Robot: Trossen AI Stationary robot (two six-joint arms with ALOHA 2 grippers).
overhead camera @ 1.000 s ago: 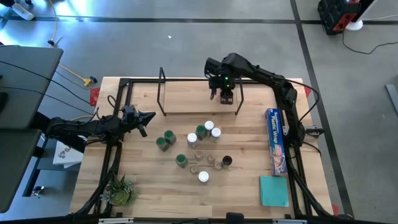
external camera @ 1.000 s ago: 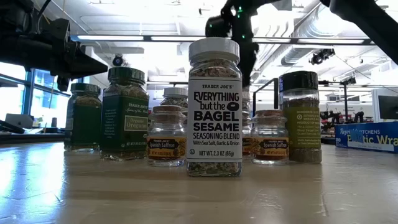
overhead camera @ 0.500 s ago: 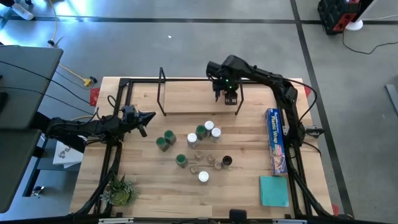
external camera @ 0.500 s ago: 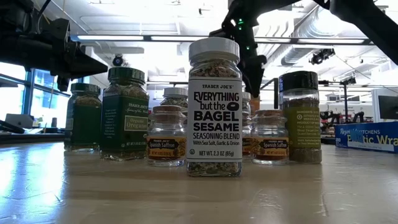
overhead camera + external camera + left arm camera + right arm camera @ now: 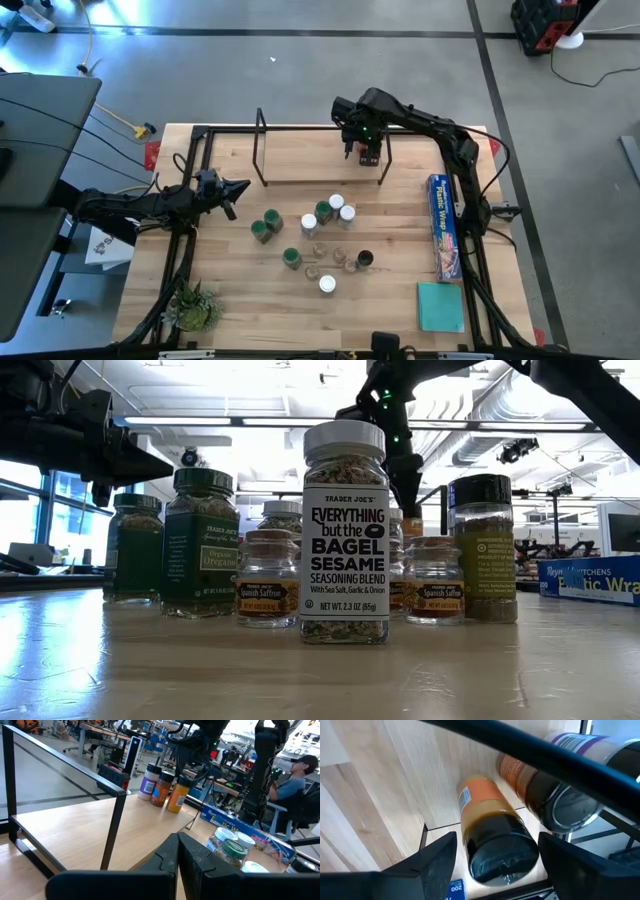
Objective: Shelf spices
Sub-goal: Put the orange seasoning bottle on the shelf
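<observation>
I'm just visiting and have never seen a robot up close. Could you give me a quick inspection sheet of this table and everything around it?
Surface: wooden tabletop, black frame at its edges.
Job's things: shelf at the far edge with three jars at its right end; a cluster of spice jars mid-table, Everything but the Bagel jar nearest the low camera.
Clutter: blue plastic wrap box, teal pad, small plant.
Claws: right claw open around an orange jar on the shelf; left claw shut, empty, at the left edge.
Cables: yellow and black leads on the floor, left.
Surroundings: seated person, workbenches.
</observation>
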